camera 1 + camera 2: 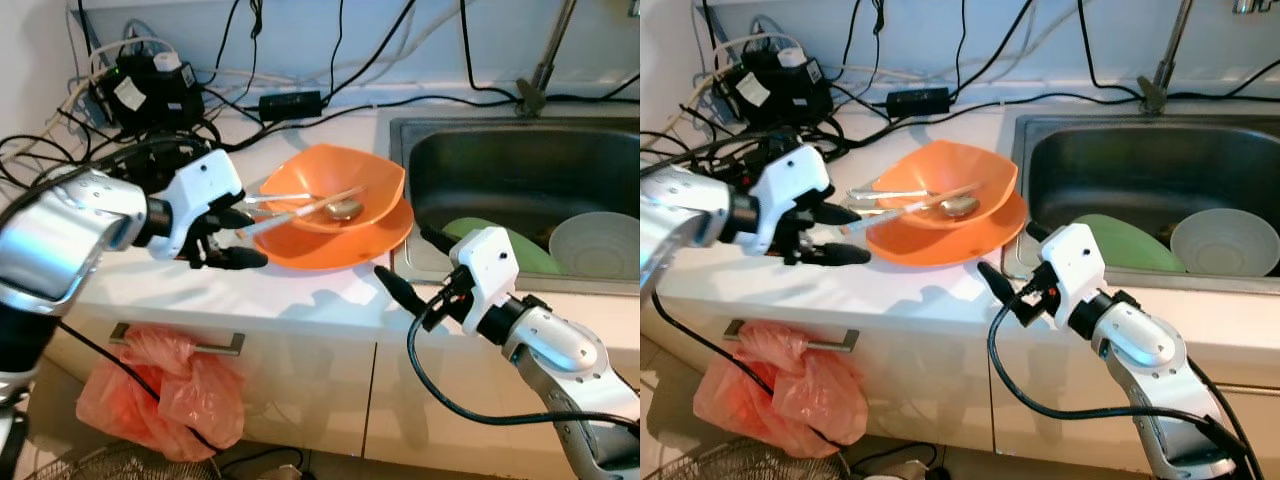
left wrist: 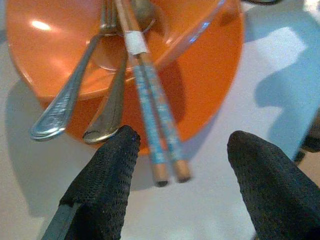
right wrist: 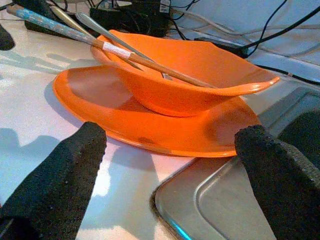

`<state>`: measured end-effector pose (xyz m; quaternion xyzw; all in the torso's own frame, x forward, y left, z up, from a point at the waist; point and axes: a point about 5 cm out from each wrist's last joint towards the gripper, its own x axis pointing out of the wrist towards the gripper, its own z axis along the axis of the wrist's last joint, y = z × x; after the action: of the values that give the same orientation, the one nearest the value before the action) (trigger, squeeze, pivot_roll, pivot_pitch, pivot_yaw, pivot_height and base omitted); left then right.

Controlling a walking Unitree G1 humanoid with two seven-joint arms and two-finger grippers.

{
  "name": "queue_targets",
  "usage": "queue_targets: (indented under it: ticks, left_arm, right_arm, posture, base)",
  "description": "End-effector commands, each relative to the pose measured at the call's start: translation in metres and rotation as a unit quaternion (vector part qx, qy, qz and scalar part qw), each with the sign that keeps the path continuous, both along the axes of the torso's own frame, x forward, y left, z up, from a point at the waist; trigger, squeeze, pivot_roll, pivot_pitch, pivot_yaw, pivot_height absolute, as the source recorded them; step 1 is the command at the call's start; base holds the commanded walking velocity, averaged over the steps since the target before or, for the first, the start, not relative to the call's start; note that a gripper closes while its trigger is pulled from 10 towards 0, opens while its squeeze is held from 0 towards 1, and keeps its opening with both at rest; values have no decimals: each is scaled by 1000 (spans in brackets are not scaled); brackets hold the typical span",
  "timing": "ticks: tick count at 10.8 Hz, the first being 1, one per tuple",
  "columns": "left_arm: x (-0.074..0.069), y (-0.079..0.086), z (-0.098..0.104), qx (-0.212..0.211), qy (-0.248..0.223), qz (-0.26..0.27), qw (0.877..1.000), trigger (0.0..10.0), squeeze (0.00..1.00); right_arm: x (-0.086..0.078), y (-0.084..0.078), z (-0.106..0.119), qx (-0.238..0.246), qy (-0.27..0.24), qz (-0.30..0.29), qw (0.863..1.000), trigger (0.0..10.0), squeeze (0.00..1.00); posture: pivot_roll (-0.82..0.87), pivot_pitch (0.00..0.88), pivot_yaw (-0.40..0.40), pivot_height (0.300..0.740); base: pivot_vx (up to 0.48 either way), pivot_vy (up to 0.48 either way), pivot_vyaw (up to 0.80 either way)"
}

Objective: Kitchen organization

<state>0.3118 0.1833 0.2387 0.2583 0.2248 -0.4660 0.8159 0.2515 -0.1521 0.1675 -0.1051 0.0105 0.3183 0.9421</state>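
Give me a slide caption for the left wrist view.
Open left gripper lined up on chopsticks resting in an orange bowl.

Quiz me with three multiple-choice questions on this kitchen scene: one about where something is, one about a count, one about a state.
1. Where does the orange bowl sit?
A. in the sink
B. on the orange plate
C. on the floor

2. How many chopsticks lie in the bowl?
A. two
B. four
C. none

3. How is the left pincer?
A. shut on a spoon
B. open, near the chopstick ends
C. shut on the plate

Answers: 1 B, the bowl rests on the plate on the counter. 2 A, a joined pair shows in the left wrist view. 3 B, its two black fingers stand apart with the chopstick ends between them, nothing gripped.
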Motion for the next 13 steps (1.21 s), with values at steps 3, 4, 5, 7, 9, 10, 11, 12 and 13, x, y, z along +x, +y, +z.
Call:
queue_targets:
  ticks: [3, 4, 5, 7, 9, 10, 11, 12, 13]
  left_arm:
    - [8, 1, 5, 0, -23, 18, 1000, 10000, 0]
    - [9, 1, 5, 0, -24, 20, 1000, 10000, 0]
    - [10, -1, 4, -7, -25, 20, 999, 10000, 0]
    - [11, -4, 4, -17, -23, 19, 999, 9647, 0]
    - [12, -9, 1, -32, -12, 14, 999, 1137, 0]
    - [12, -10, 1, -35, -11, 10, 999, 0, 0]
    - [12, -11, 2, -43, -7, 11, 999, 0, 0]
    - [13, -11, 2, -45, -6, 13, 999, 0, 0]
    - [13, -11, 2, -46, -5, 13, 999, 0, 0]
  right_arm:
    - [-1, 2, 4, -3, -13, 0, 1000, 10000, 0]
    - [-1, 2, 4, -2, -13, 1, 1000, 10000, 0]
    - [-3, 3, 3, -3, -7, 7, 1000, 10000, 0]
    - [-4, 1, 2, -5, -5, 8, 1000, 10000, 0]
    - [-7, 1, 0, -11, 3, 16, 1000, 10000, 0]
    - [-7, 1, -1, -11, 4, 16, 1000, 10000, 0]
    - [-8, 0, -1, -12, 4, 15, 1000, 10000, 0]
    - [-8, 0, -1, -12, 4, 15, 1000, 10000, 0]
    - [-8, 0, -1, -12, 4, 15, 1000, 10000, 0]
  posture:
    - [98, 24, 131, 740]
    - [97, 23, 132, 740]
    - [97, 25, 131, 740]
    - [93, 25, 130, 740]
    - [90, 26, 131, 740]
    - [88, 25, 132, 740]
    - [87, 26, 133, 740]
    - [87, 26, 134, 740]
    - [88, 25, 135, 740]
  base:
    - [0, 0, 0]
    - [0, 0, 0]
    - [0, 0, 0]
    - [0, 0, 0]
    - [0, 0, 0]
    - [0, 0, 0]
    - [0, 0, 0]
    - [0, 0, 0]
    - [0, 0, 0]
